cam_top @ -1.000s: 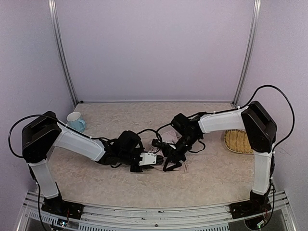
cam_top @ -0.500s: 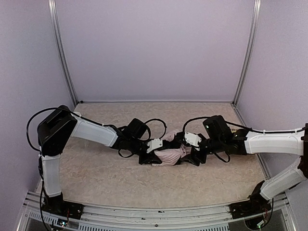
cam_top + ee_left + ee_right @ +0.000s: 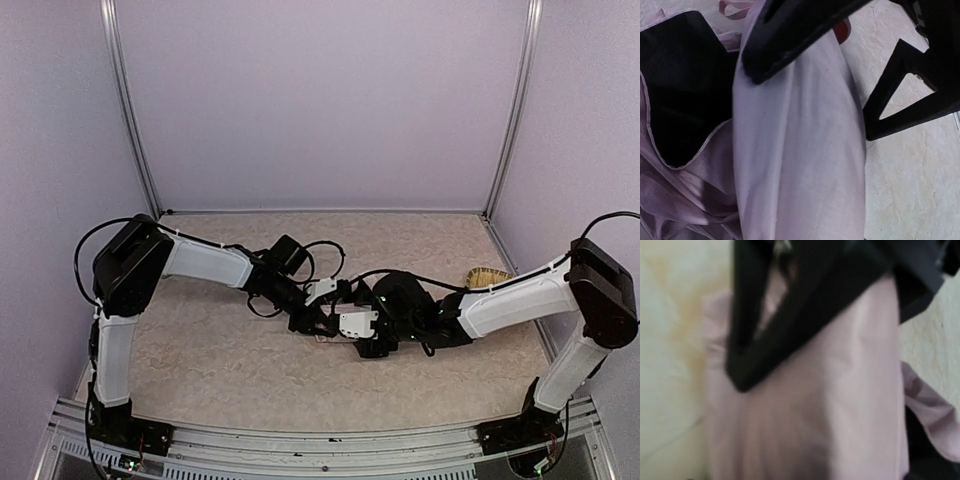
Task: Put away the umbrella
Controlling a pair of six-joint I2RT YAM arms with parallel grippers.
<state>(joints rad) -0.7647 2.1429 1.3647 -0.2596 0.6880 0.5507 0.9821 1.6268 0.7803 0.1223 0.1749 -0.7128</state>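
The umbrella (image 3: 800,165) is a roll of pale pink fabric with black lining (image 3: 685,90) showing at its left in the left wrist view. My left gripper (image 3: 810,105) straddles the roll, one black finger (image 3: 790,35) across its top and the other (image 3: 910,100) against its right side. In the blurred right wrist view the same pink fabric (image 3: 840,405) fills the space between my right gripper's (image 3: 830,345) black fingers (image 3: 755,340). In the top view both grippers, left (image 3: 322,318) and right (image 3: 352,325), meet at the table's middle and hide the umbrella.
A woven straw mat (image 3: 487,277) shows behind the right forearm at the right. Black cables loop over the table (image 3: 200,360) by the left wrist. A small red part (image 3: 841,32) shows at the umbrella's far end.
The right arm has folded in and its gripper has moved left to meet the left gripper. The pink fabric seen between them half a second ago is now covered from above. The mat shows again.
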